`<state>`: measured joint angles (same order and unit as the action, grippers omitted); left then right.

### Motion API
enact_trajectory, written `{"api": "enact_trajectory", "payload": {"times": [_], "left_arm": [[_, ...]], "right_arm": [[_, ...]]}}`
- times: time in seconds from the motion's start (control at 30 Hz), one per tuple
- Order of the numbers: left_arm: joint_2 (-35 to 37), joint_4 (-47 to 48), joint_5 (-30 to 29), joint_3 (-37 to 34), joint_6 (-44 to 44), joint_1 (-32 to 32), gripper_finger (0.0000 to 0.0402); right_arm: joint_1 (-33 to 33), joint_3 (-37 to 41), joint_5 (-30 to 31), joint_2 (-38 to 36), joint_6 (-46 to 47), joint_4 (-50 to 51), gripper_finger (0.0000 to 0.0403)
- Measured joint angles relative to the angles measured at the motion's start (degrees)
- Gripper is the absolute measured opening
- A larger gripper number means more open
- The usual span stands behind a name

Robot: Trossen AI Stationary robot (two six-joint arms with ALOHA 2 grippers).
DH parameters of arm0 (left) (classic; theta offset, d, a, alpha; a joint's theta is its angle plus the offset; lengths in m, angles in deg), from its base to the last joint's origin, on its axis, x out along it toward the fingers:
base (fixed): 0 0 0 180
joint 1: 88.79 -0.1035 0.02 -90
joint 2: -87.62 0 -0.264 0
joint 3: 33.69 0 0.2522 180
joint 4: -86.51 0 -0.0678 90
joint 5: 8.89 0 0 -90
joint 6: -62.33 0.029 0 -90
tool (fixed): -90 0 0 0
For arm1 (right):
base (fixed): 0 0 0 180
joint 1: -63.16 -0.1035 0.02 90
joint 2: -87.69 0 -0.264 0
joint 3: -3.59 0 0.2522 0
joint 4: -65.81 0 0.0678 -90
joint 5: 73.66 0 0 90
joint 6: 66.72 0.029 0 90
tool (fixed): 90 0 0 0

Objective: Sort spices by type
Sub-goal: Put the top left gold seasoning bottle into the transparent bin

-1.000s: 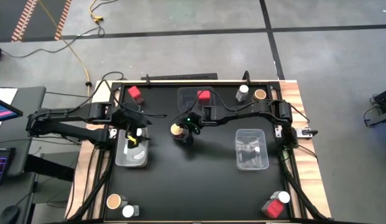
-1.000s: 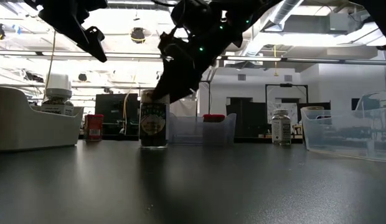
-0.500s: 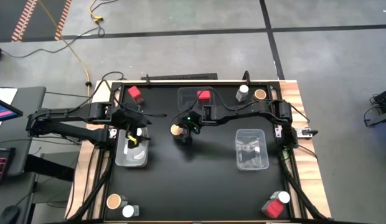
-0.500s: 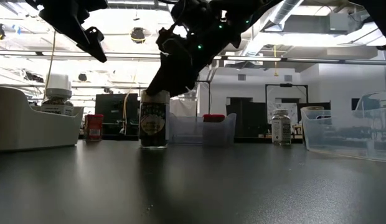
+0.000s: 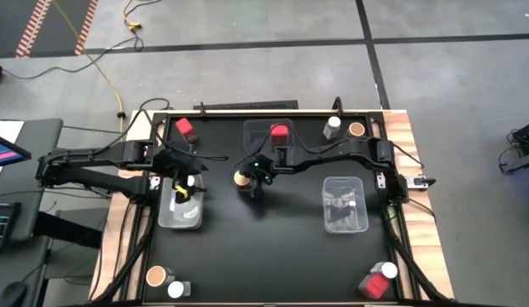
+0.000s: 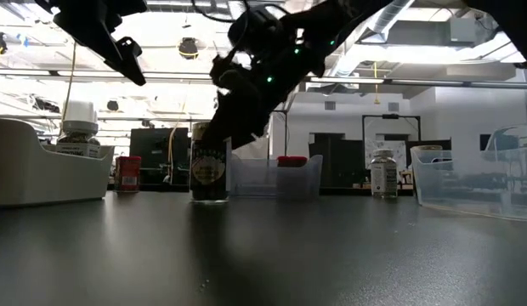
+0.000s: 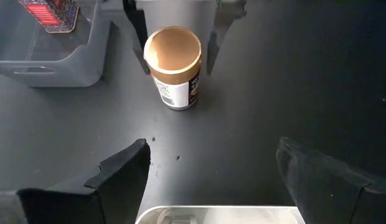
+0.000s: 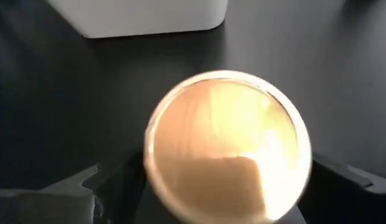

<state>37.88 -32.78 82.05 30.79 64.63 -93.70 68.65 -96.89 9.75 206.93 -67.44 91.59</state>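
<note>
A tan-lidded round spice jar stands upright on its base on the black table, near the middle. My right gripper reaches in from the right, slanting down. It is open, with one finger on each side of the jar's top and a small gap on each side. My left gripper hangs open and still above the left clear bin, which holds a white-capped jar.
A far bin holds a red spice; a right bin stands apart. Loose spices: red far left, white-capped and tan far right, tan and white near left, red and white near right.
My right gripper has sunk a little, so its fingers now stand lower around the tan-lidded jar's top. The jar has stayed where it was.
</note>
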Motion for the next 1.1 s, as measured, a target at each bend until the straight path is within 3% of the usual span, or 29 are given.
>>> {"api": "enact_trajectory", "payload": {"times": [0.27,0.67,1.0,1.1], "left_arm": [[0.00,0.07,-0.01,0.00,-0.03,0.00,0.0333],[0.00,0.16,-0.01,0.00,-0.01,0.00,0.0333],[0.02,0.16,0.00,0.00,-0.52,0.00,0.0333],[0.02,0.14,-0.01,0.00,-0.54,0.00,0.0333]], "right_arm": [[-0.39,0.09,-0.35,-0.17,2.19,-0.90,0.0330],[0.22,0.11,-1.25,-0.41,2.28,-1.49,0.0317],[2.20,0.11,-0.69,-11.39,5.67,10.45,0.0309],[2.41,0.11,2.05,-16.11,4.89,17.06,0.0309]]}}
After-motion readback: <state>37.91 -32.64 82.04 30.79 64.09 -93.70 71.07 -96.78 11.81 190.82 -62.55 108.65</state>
